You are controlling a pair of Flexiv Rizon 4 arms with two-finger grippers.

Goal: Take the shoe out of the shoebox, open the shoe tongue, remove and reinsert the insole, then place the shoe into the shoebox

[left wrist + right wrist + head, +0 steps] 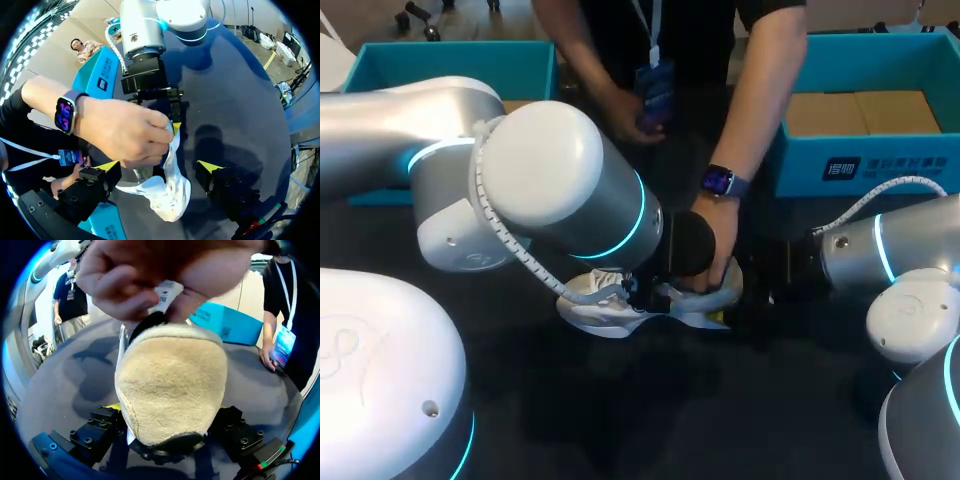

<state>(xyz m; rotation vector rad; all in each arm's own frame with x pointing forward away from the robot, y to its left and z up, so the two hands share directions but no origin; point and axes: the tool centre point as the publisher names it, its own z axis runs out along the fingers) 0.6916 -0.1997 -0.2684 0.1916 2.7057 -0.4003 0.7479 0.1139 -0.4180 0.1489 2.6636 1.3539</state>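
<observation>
Shoe (pixel 598 308) gripped by right end effector (pixel 167 412) and person's hand (pixel 717 245).

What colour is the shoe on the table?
The shoe is white with a beige fleecy end, clearest in the right wrist view.

A person's hand (pixel 122 132) is gripping a white shoe (pixel 170 192) between the left end effector (pixel 159 166)'s spread fingers (pixel 107 166); the right end effector (pixel 175 117) is seemingly touching its far end.

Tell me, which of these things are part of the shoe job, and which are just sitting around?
Job: shoe, left gripper, right gripper, left blue bin, right blue bin.
Otherwise: person's hand on the shoe.
</observation>
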